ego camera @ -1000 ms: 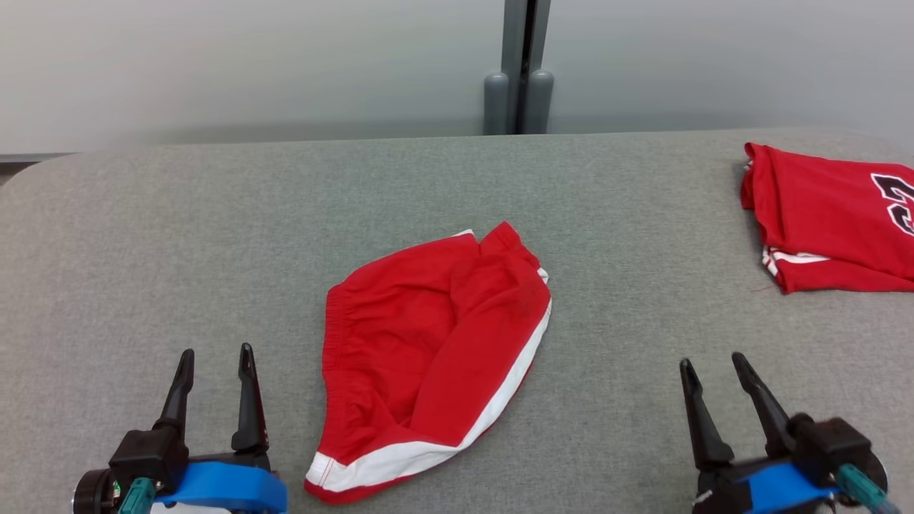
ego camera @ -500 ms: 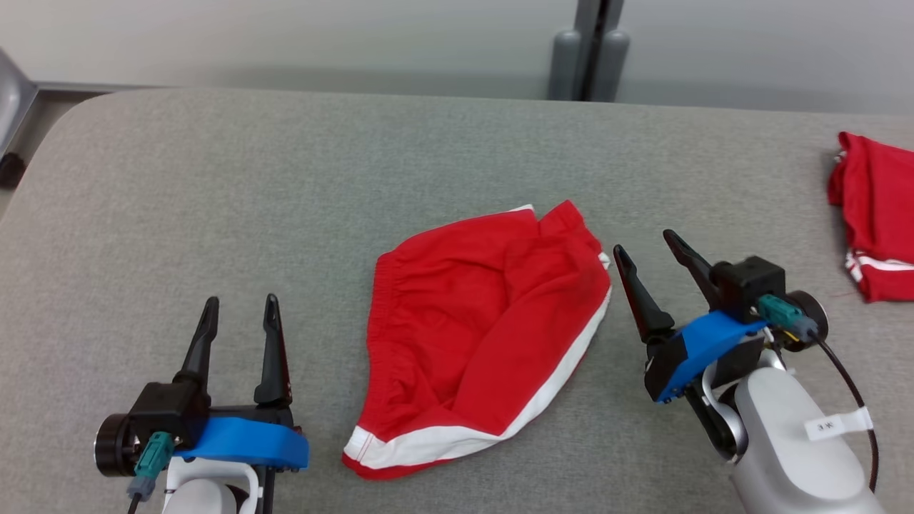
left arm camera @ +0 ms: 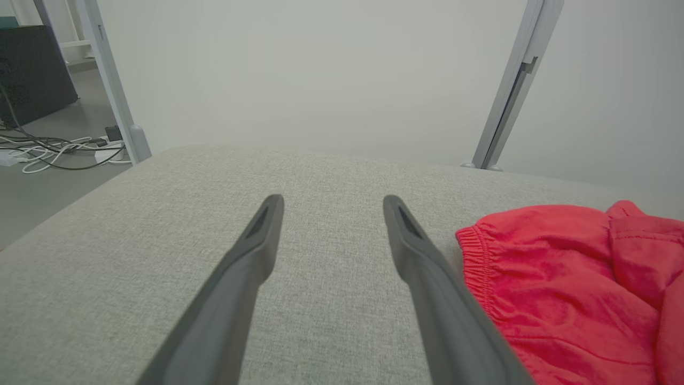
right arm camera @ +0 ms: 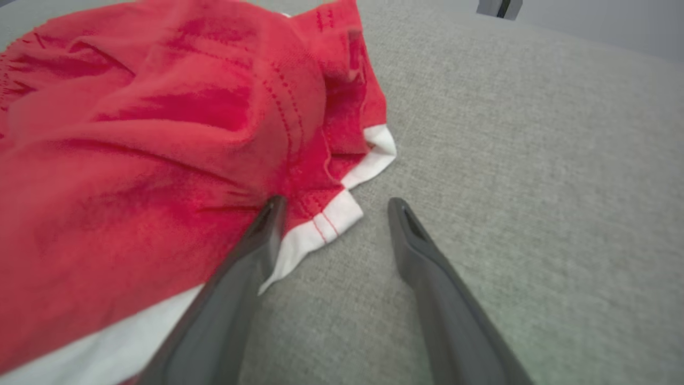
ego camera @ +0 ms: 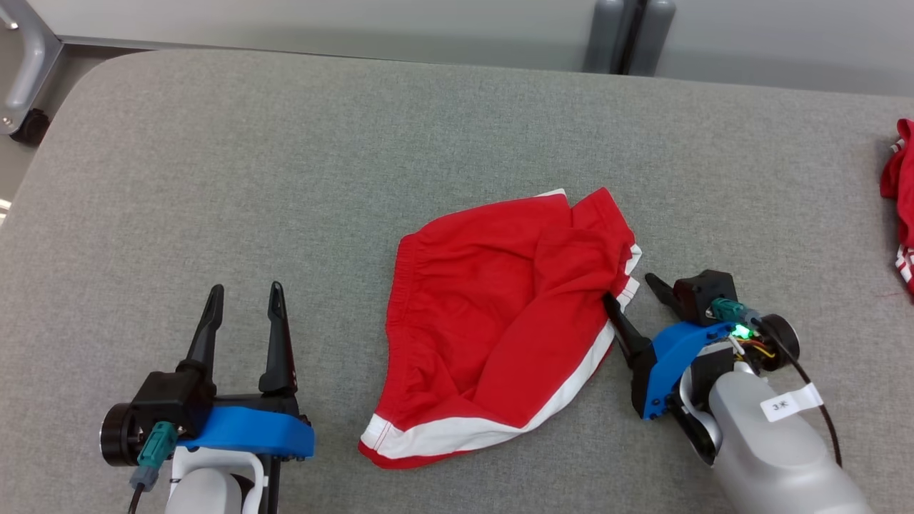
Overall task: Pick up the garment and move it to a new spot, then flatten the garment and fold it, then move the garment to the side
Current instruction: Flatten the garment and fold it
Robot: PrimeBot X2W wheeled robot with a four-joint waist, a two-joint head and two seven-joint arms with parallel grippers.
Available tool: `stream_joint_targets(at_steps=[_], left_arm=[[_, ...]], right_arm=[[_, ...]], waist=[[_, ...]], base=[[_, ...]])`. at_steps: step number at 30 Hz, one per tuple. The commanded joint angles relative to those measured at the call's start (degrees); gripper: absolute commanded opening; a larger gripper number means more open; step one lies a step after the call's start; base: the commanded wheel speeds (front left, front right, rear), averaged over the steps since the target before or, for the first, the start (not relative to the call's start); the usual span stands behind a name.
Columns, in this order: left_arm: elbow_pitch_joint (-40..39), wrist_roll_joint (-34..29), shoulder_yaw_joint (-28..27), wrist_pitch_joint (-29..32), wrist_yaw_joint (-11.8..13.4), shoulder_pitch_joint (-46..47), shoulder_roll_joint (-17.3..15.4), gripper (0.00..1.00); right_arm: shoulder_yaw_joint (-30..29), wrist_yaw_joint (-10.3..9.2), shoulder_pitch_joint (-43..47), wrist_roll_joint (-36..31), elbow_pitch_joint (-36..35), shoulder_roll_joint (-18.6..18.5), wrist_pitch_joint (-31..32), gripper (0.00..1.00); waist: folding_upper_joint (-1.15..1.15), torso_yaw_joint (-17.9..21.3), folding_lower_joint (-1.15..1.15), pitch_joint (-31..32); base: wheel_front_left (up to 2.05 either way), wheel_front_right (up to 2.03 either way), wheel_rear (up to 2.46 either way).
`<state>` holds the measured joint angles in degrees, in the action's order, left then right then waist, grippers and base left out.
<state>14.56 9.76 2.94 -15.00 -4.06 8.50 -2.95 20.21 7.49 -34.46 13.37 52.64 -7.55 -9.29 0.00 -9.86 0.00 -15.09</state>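
The garment [ego camera: 500, 328] is a pair of red shorts with white trim, lying crumpled in the middle of the grey table [ego camera: 285, 178]. My right gripper [ego camera: 632, 291] is open at the shorts' right edge. In the right wrist view its left finger [right arm camera: 251, 256] touches the white hem corner of the shorts [right arm camera: 160, 133], and its right finger [right arm camera: 422, 251] is over bare table. My left gripper [ego camera: 245, 291] stands open over bare table, left of the shorts. In the left wrist view the elastic waistband of the shorts [left arm camera: 561, 278] lies just right of the open left gripper [left arm camera: 331, 200].
Another red garment [ego camera: 901, 193] lies at the table's far right edge. A grey post [ego camera: 628, 36] stands behind the table, and a metal frame with a caster [ego camera: 28, 78] is off the back left corner. Cables [left arm camera: 48, 152] lie on the floor at the left.
The head camera has tilted down and turned left. My right gripper has come forward and left to the shorts' right hem. The left gripper stays where it was, open.
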Motion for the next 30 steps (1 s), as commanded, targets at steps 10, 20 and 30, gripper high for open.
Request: stream_joint_targets(at_steps=[10,20,30], left_arm=[[0.2,0.6,0.6,-0.2,0.6,0.9,0.1,1.0],[-0.4,1.2,-0.8,-0.2,0.9,-2.3,0.1,1.0],[-0.3,1.2,-0.8,-0.2,0.7,-3.4,0.1,1.0]], right_arm=[[3.8,0.01,-1.6,5.5,5.9,2.3,-4.4,0.0],[1.3,0.01,6.5,7.8,-5.7,-0.9,-5.9,0.0],[-4.7,0.01,24.9,8.6,-24.4,-3.1,-5.6,0.0]], waist=[[0.0,0.5,0.0,1.0],[0.0,4.8,0.0,4.1],[0.0,8.7,0.0,5.7]], base=[[0.0,0.0,0.0],[0.0,0.0,0.0],[0.0,0.0,0.0]])
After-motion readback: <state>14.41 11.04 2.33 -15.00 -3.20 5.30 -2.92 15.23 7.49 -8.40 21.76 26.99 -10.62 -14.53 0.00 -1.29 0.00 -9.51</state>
